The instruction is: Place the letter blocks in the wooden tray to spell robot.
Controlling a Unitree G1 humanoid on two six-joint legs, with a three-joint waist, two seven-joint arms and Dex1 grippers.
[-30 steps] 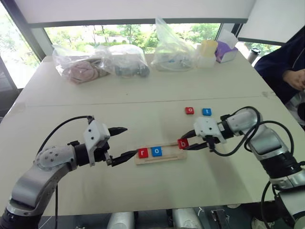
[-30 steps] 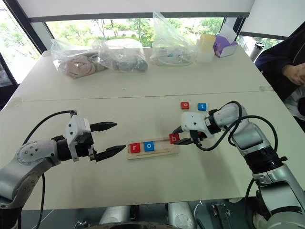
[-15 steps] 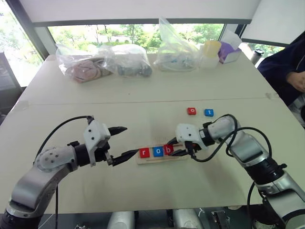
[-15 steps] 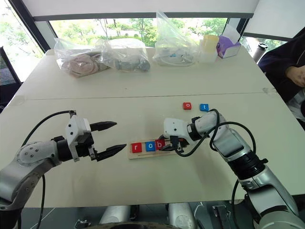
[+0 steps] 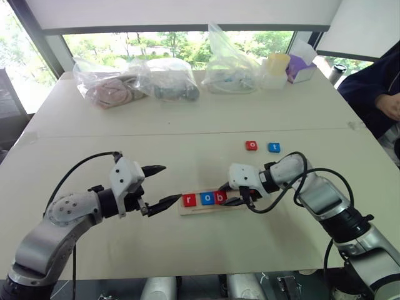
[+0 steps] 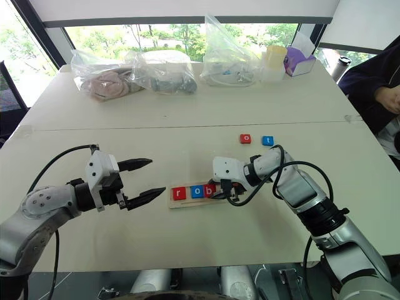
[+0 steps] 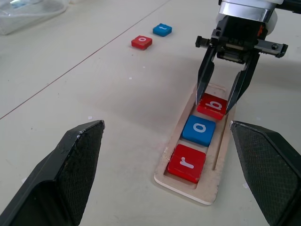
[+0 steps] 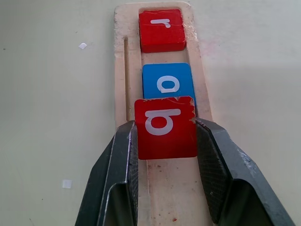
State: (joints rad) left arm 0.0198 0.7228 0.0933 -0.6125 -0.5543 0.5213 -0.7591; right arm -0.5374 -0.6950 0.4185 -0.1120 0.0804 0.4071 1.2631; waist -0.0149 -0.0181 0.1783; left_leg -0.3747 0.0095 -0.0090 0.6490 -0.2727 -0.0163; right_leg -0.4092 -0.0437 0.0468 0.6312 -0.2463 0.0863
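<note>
The right gripper [image 7: 221, 101] pinched the red "b" block [image 8: 165, 128] over the wooden tray [image 7: 207, 194], just beside the blue "o" block [image 8: 168, 84] along the tray's length; the left gripper [image 5: 156, 186] hung spread.

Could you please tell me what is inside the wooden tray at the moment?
The wooden tray holds a red r block, a blue o block and a red b block, gripped by the right gripper. Whether the b lies flat cannot be seen.

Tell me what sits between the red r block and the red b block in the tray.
One blue o block lies between the red r block and the red b block in the wooden tray, clearest in the left wrist view.
</note>
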